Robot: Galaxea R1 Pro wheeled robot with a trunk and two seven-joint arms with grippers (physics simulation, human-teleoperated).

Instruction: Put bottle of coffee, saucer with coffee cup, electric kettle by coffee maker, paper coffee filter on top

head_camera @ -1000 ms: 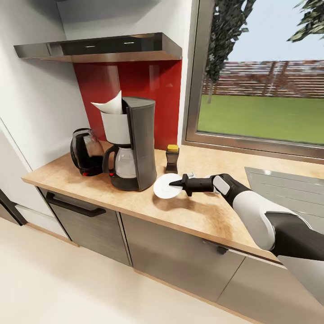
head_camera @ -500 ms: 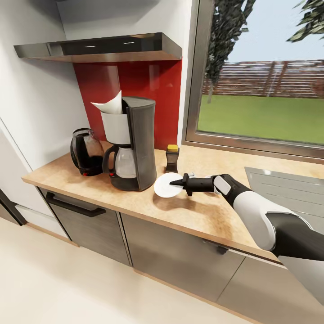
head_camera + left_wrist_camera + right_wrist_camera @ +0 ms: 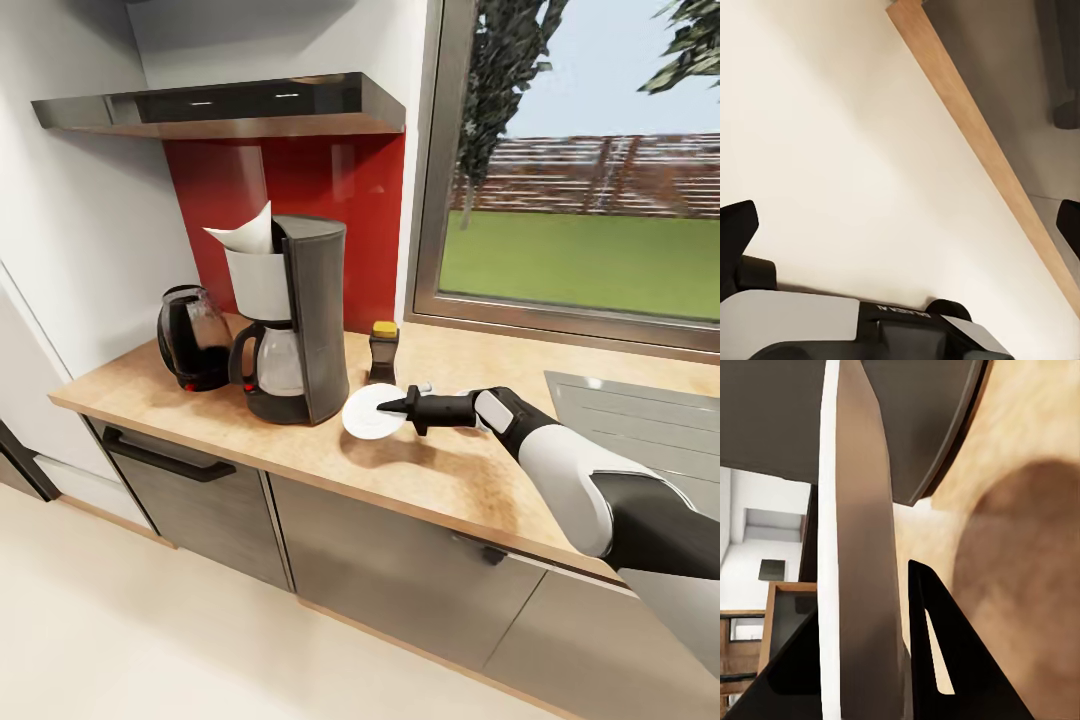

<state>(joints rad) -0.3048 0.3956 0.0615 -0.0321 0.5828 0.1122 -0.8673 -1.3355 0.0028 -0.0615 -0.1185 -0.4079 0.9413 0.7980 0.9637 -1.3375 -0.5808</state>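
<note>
Right tool [image 3: 392, 407] is clamping the saucer [image 3: 368, 413] by its rim, at centre frame of the head view, just right of the coffee maker [image 3: 295, 318]. In the right wrist view the saucer [image 3: 859, 547] is showing edge-on between the two dark fingers [image 3: 945, 652], so the plate is being held tilted, not flat; whether its low edge is touching the surface [image 3: 440, 470] I cannot tell.

Handling, as a judgement: thin glazed ceramic, stiff, light, slick, and chippable. A rim pinch is giving little contact, so it is likely to swivel or slip; lowering flat before letting go seems wise.

Paper coffee filter [image 3: 245, 232] is sitting atop the machine, upper left of centre. Electric kettle [image 3: 190, 335] is standing just left of it, bottle of coffee [image 3: 382, 351] just behind the saucer.

Left tool [image 3: 900, 225] is hanging with its tips wide apart, holding nothing, over pale floor.
</note>
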